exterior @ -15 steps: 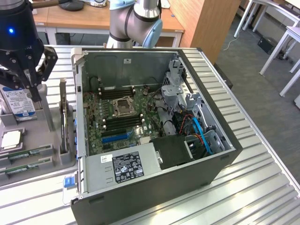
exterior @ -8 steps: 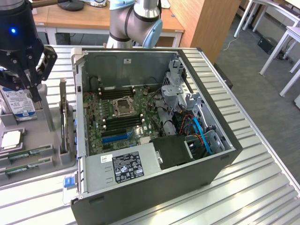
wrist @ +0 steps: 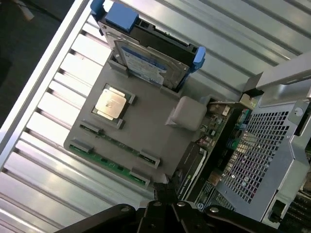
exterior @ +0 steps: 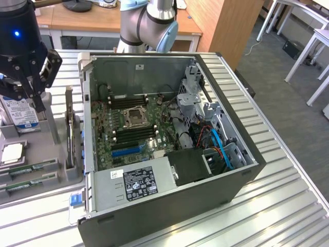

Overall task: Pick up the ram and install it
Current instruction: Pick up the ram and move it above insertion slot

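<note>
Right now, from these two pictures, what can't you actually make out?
Exterior view: the gripper covers the top of the hard drive.
Exterior view: the chips on the ram are too small to tell apart.
Exterior view: the print on the white label on the computer case is too small to read.
</note>
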`<state>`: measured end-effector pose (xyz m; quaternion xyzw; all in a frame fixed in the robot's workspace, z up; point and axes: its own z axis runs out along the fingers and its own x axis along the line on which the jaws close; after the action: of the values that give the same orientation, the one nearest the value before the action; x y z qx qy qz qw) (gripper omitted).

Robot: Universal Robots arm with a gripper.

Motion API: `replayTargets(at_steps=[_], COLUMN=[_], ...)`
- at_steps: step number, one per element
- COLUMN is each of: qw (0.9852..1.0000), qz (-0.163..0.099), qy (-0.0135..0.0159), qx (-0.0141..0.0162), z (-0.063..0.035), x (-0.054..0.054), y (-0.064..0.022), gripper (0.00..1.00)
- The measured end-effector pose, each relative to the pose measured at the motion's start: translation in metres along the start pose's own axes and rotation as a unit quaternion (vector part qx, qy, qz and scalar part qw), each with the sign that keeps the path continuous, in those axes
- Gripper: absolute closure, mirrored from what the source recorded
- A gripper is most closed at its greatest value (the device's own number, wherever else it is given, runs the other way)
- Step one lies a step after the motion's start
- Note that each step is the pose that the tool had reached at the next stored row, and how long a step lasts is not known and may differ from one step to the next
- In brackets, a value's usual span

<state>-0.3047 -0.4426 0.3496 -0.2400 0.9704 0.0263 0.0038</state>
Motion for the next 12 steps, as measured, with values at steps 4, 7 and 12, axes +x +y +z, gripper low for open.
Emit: replayTargets(at_steps=[4,7,12], qw=[0.9998,0.9995,0.9988], qz=[-0.019,-0.031,-0.049], qy=[0.0009,0.0016,0.0025], qx=[-0.0004,-0.0006,-0.001], z=[0.0002,0.0002,0.0004], x=[0.0,0.0,0.0002], y=[0.0,0.0,0.0001], gripper=[0.89,0.89,0.89])
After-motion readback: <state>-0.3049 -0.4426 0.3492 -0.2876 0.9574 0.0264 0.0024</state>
